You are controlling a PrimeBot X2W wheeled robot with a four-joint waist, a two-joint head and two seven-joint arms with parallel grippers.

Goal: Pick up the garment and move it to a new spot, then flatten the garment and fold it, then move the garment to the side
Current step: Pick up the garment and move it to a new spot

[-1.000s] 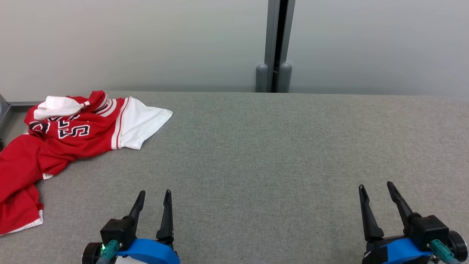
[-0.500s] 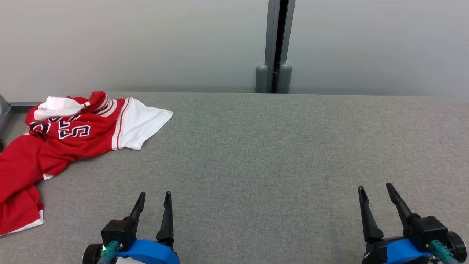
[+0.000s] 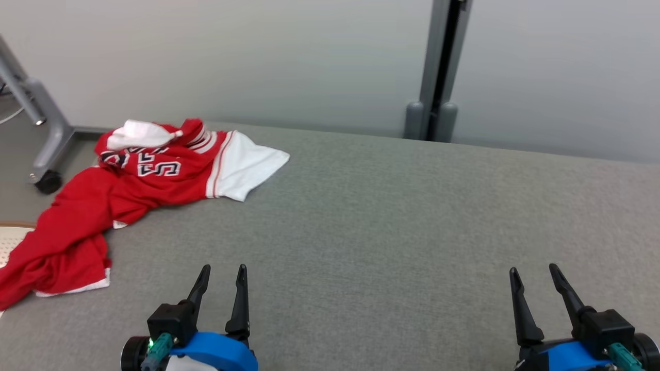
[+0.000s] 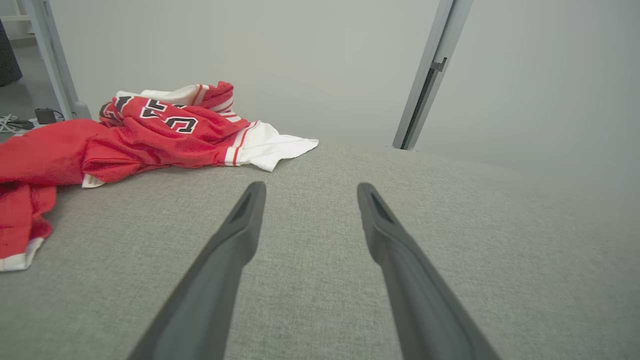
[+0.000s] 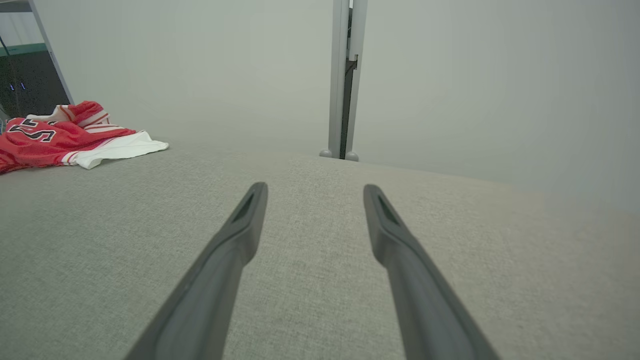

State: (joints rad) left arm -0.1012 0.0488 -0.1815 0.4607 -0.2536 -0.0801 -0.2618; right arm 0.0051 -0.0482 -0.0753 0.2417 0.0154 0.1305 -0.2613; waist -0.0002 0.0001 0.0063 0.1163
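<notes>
The left end effector [image 3: 225,268] and the right end effector [image 3: 532,268] are both standing wide open over the near side of the worktop [image 3: 371,221], holding nothing, their long, dark, tapering fingers [image 4: 235,240] pointing across its grey, coarse-woven fabric surface. The garment [image 3: 129,196], a soft red jersey with white sleeves, striped trim and dark white-edged lettering, is lying crumpled at the far left corner, spreading down to the left edge, well apart from both.

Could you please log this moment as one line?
garment: crumpled, far left | left claw: open, empty | right claw: open, empty
</notes>
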